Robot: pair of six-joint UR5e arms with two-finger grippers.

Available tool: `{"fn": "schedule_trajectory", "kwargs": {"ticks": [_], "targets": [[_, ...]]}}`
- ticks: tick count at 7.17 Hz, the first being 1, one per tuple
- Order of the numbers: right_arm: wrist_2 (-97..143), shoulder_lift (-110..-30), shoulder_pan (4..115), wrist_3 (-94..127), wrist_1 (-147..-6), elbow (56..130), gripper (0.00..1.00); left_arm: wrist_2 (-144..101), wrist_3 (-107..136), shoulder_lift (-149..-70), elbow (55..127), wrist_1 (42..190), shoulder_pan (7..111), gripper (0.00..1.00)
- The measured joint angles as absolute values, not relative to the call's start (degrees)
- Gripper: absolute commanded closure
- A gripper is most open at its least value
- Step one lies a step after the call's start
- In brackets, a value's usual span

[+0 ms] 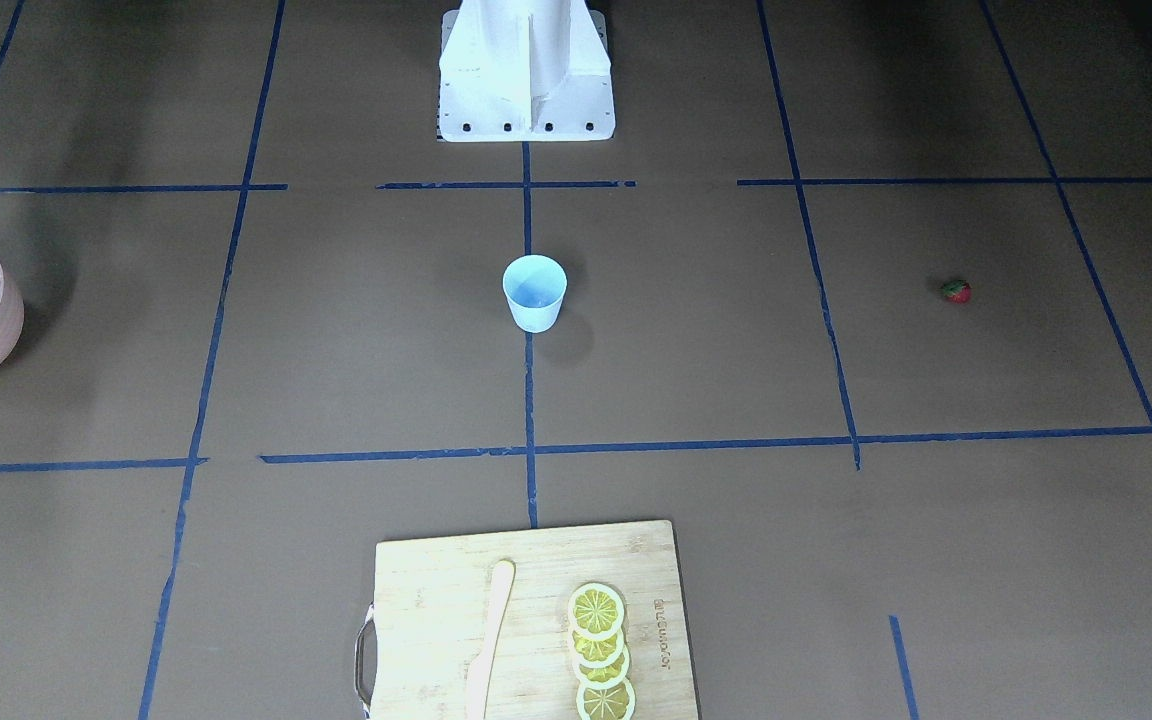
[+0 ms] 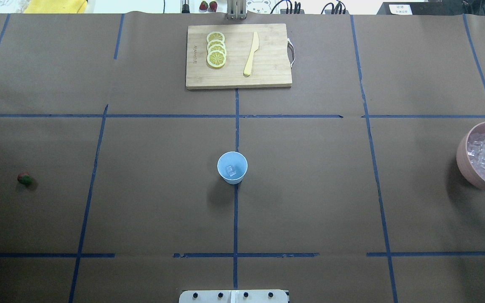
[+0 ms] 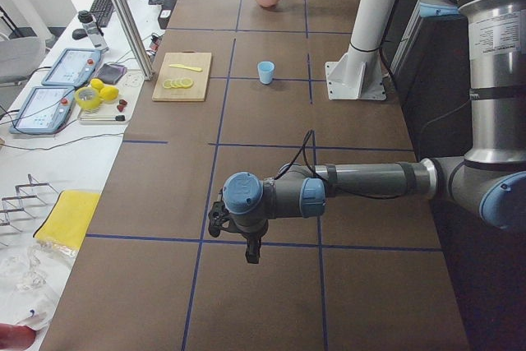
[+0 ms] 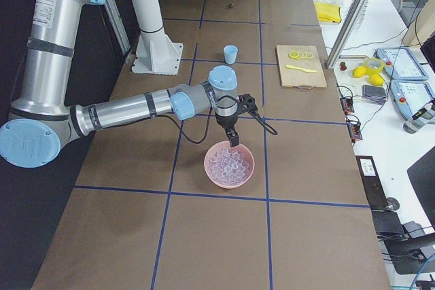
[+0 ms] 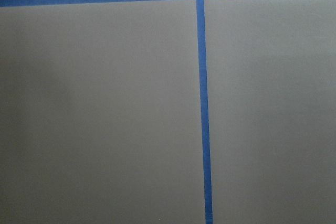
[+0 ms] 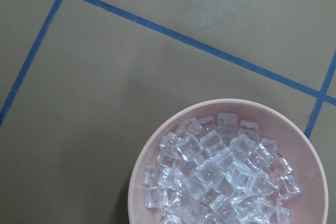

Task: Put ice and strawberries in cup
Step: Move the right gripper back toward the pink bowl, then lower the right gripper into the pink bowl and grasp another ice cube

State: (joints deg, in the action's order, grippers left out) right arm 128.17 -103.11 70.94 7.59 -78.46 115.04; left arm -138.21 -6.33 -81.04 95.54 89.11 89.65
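Right gripper [image 4: 233, 142] points straight down over the pink bowl [image 4: 224, 183], tips well above the ice [image 4: 230, 163], on the bowl's side nearest the cup [image 4: 231, 53]. It touches no cube. Can't tell if it's wide or narrow: the side view shows one dark block, the overhead only a black sliver at the frame edge. Right wrist view has the bowl below, heaped with clear cubes, with brown paper and blue tape [image 6: 184, 39] around it. Cup is well apart from the right gripper, upright mid-bench on a tape line, roughly between it and the left gripper [image 3: 252, 256]. Overhead shows what looks like one clear cube [image 2: 230, 170] on the cup's bottom. Left gripper points down, hanging above bare bench [image 3: 271, 302] close to a tape crossing; its wrist view is only paper and tape. Jaw state: can't tell, only the side camera sees it. Strawberry [image 2: 25, 179] lies on the bench on the left gripper's side of the cup, well apart from the cup and farther yet from the right gripper. Cutting board [image 2: 267, 75] sits at the operator edge, far from both grippers, in line with the cup. On it are a row of overlapping lemon slices [image 2: 216, 49] and a pale knife [image 2: 251, 54] beside them, apart. White robot pedestal [image 1: 526, 90] stands at the opposite edge, behind the cup.
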Motion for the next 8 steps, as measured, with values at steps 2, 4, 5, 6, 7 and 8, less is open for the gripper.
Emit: {"fn": "schedule_trajectory", "kwargs": {"ticks": [2,4,5,6,7,8], "targets": [[128.0,-103.0,71.1,7.5,-72.9,109.0,0.02,-138.2,-6.3,-81.0,95.5,89.1,89.7,0.0],[127.8,-102.3,71.1,7.9,-66.6,102.7,0.02,-138.2,-6.3,-81.1,95.5,89.1,89.7,0.0],[127.8,-102.2,71.0,8.0,-63.7,99.9,0.03,-138.2,-6.3,-81.1,95.5,89.1,89.6,0.0],[127.7,-101.8,70.7,8.0,-61.6,97.8,0.05,-138.2,-6.4,-81.1,95.5,89.1,89.6,0.0],[127.7,-101.1,70.1,8.3,-60.6,96.7,0.08,-138.2,-6.4,-81.1,95.5,89.1,89.6,0.0],[127.7,-100.5,69.5,8.8,-60.2,96.3,0.1,-138.2,-6.4,-81.1,95.5,89.1,89.6,0.0]]}}
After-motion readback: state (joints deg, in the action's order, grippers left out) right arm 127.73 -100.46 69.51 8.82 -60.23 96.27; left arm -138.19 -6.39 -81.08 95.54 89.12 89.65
